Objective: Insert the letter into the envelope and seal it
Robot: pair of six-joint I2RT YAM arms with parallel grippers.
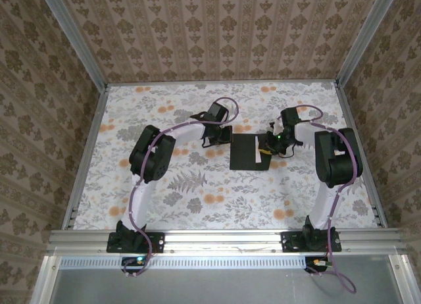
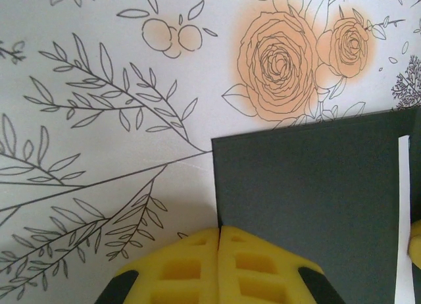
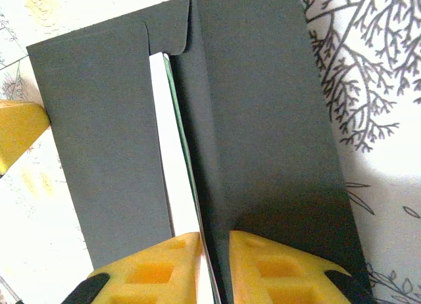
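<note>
Sets clenched left claw (image 2: 219, 241) at envelope (image 2: 316, 199) edge; straddles letter (image 3: 172, 152) sliver with slightly parted right claw (image 3: 215, 239). Likely light, floppy: pinch flap (image 3: 263, 120) edge.

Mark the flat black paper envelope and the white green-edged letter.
Flat black paper envelope (image 3: 99, 152), right wrist view: its panel left of the slot.
White green-edged letter (image 3: 171, 152), right wrist view: the exposed strip.

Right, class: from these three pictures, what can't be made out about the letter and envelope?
Right wrist view: the letter is mostly covered by the envelope; how far in it sits is hidden.
Left wrist view: the envelope runs off the right and bottom edges.
Top view: the letter is too small to see clearly.
</note>
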